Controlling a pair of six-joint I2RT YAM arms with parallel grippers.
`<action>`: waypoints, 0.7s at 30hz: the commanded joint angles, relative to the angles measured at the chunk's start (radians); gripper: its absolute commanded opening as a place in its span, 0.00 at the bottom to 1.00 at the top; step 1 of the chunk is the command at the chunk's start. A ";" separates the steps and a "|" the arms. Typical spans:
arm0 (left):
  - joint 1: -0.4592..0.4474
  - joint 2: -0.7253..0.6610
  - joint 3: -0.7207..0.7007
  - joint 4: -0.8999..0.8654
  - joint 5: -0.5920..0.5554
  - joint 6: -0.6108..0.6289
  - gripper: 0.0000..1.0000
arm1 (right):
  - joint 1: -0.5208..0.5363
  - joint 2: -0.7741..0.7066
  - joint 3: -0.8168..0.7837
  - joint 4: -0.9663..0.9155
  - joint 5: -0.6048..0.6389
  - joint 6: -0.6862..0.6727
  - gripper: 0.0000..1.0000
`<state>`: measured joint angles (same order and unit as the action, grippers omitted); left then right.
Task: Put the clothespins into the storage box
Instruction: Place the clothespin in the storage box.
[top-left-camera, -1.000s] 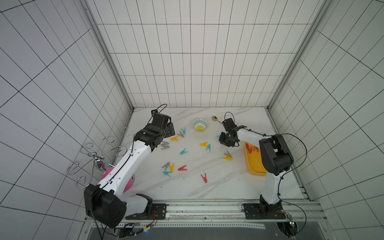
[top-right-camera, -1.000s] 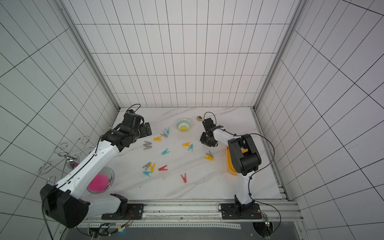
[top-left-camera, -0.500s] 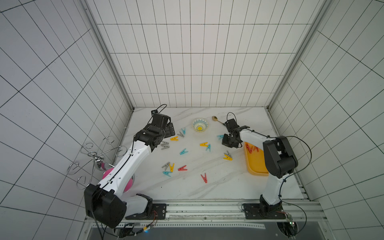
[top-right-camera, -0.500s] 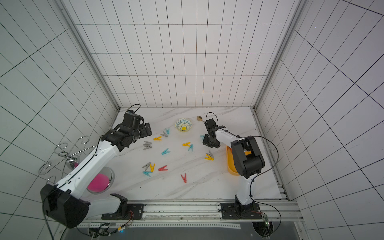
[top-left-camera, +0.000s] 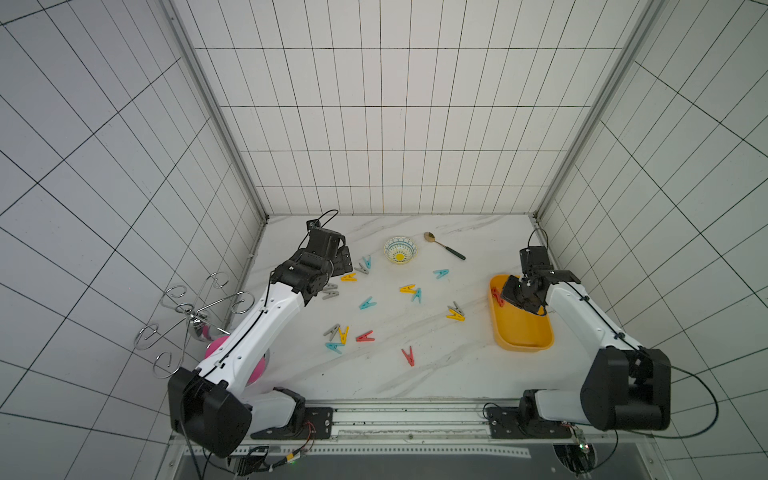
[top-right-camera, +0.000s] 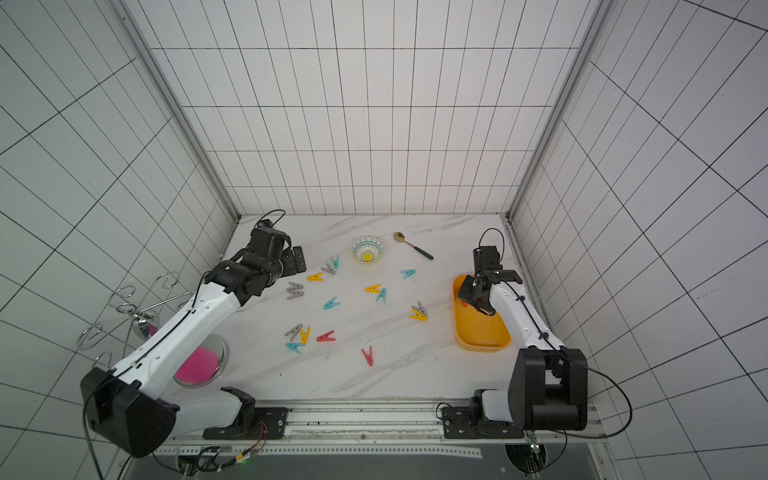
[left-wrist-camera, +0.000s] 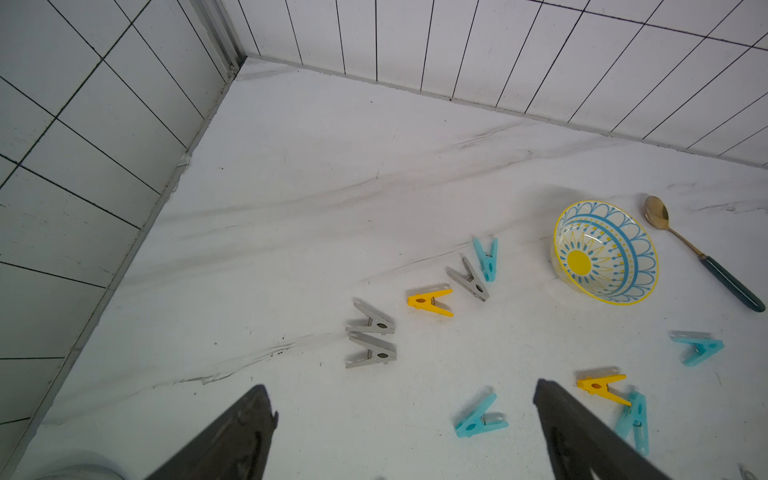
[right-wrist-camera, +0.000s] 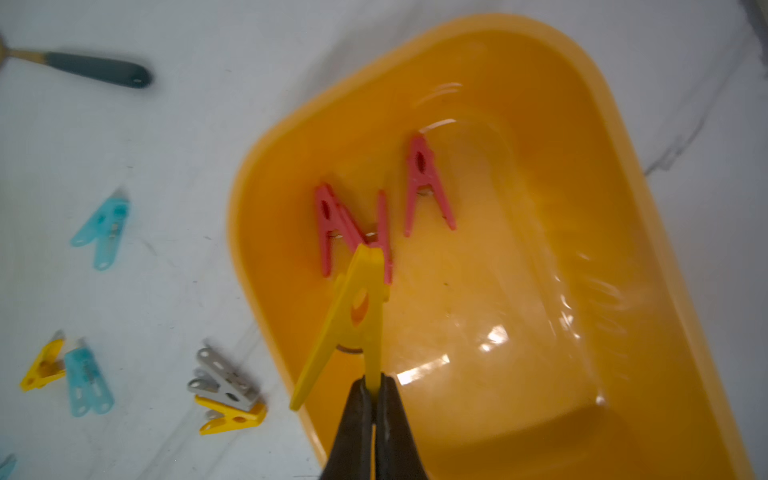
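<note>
A lab robot cell. Gridded white wall panels (left-wrist-camera: 498, 50) enclose a marble-look tabletop (left-wrist-camera: 291, 187) beyond the left pincer (left-wrist-camera: 403, 386). A metal rail (top-left-camera: 407, 419) lies along its near edge.

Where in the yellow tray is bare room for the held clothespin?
Bare: the storage box floor from the red clothespins to its near rim. Crowded: its far end, under the yellow clothespin in the right hand.

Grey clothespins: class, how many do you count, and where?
5 grey clothespins, on the table: a pair near the left gripper; one beside a teal peg; one in the four-peg cluster; one against a yellow peg near the storage box. Arms may hide others.
</note>
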<state>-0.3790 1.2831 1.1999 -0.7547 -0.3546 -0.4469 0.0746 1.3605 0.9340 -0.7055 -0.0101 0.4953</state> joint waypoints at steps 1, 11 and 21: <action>-0.004 -0.013 -0.013 0.047 -0.002 -0.001 0.99 | -0.047 0.016 -0.081 -0.033 -0.002 -0.036 0.05; -0.017 0.011 -0.009 0.058 -0.001 0.006 0.99 | -0.104 0.179 -0.064 0.075 -0.021 -0.038 0.06; -0.016 0.018 -0.004 0.060 -0.011 0.007 0.99 | -0.104 0.273 0.007 0.130 -0.080 -0.035 0.14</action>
<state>-0.3920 1.2942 1.1961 -0.7143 -0.3546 -0.4450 -0.0208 1.6058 0.8967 -0.5941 -0.0559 0.4637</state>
